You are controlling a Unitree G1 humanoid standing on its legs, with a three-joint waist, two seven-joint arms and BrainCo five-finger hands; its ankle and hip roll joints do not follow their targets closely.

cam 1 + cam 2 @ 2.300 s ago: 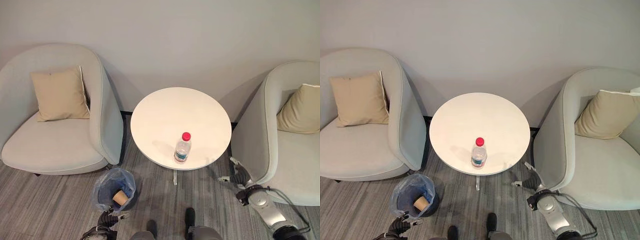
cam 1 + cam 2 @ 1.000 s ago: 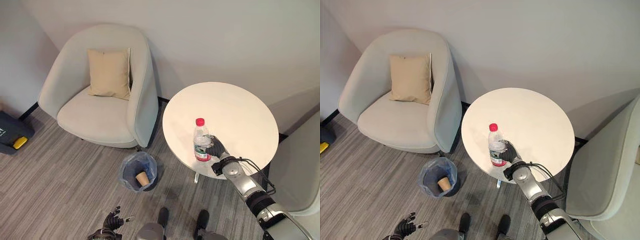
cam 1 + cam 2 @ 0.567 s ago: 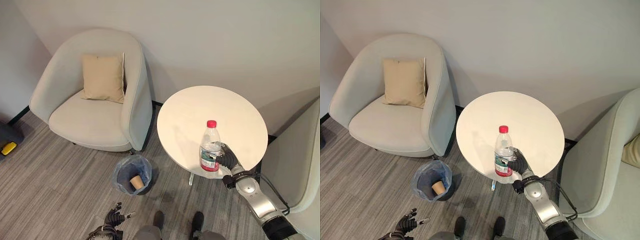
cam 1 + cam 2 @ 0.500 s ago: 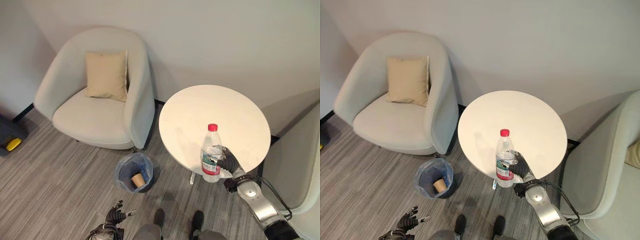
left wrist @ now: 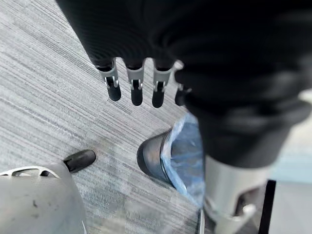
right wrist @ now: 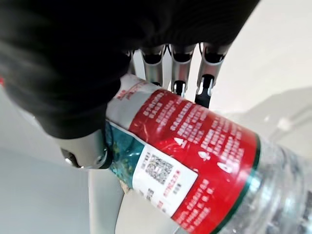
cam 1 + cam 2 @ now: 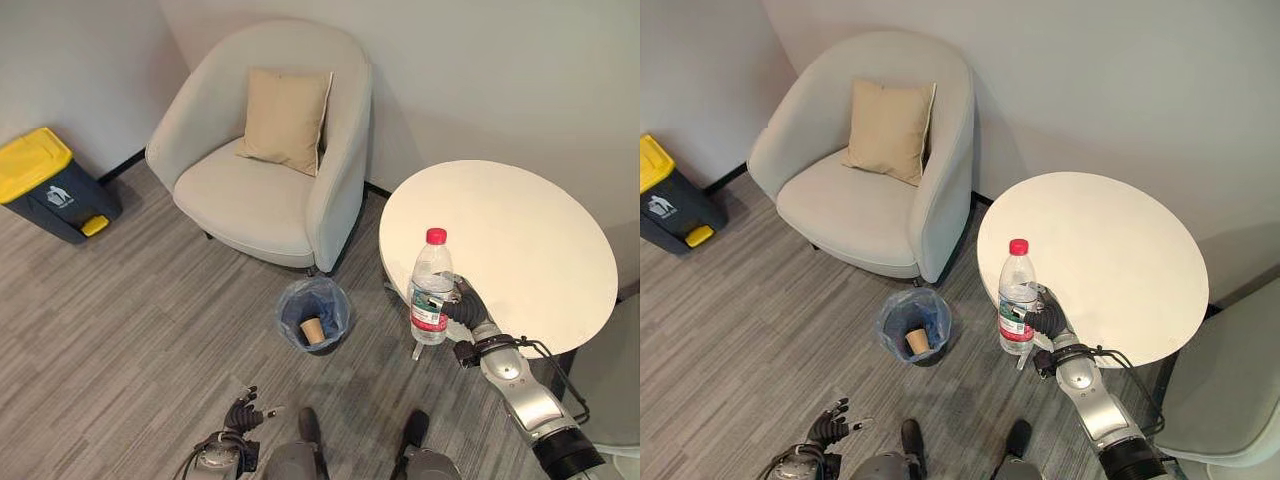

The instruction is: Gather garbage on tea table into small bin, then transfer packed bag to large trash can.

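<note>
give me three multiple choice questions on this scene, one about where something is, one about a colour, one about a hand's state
1. Where is the paper cup?
A. on the round table
B. inside the small bin on the floor
C. on the armchair seat

2. What colour is the cap of the water bottle?
A. red
B. blue
C. white

3. What is the right hand doing?
A. hanging open over the floor
B. lying flat on the table
C. gripping the water bottle

Answers:
1 B, the cup stands in the blue-lined small bin between the armchair and the round table.
2 A, the head views show a red cap.
3 C, the right wrist view shows fingers and thumb curled round the labelled bottle.
</note>
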